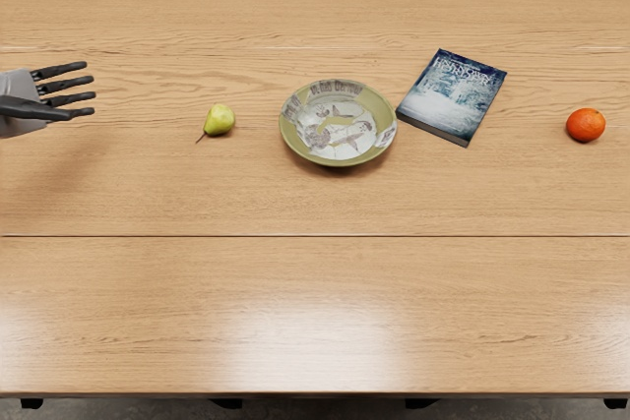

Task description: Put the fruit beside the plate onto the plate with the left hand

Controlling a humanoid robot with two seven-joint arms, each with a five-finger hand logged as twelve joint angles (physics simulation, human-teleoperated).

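bright, even, soft light from above fills the scene. the table (315, 194) carries a broad pale glare along its near part, washing out the grain there; farther back the wood reads warm and clear. shadows are faint and soft-edged: a thin dark line under the plate (285, 127), small smudges beneath the pear (220, 120), orange (586, 125) and book (452, 95), a dim patch on the wood below the left hand (44, 97). everything is in sharp focus, and the table's seams run straight to both edges.

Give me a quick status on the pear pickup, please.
Left hand open, apart from pear. Pear on table, left of plate. Book, orange beyond plate, not in the way.
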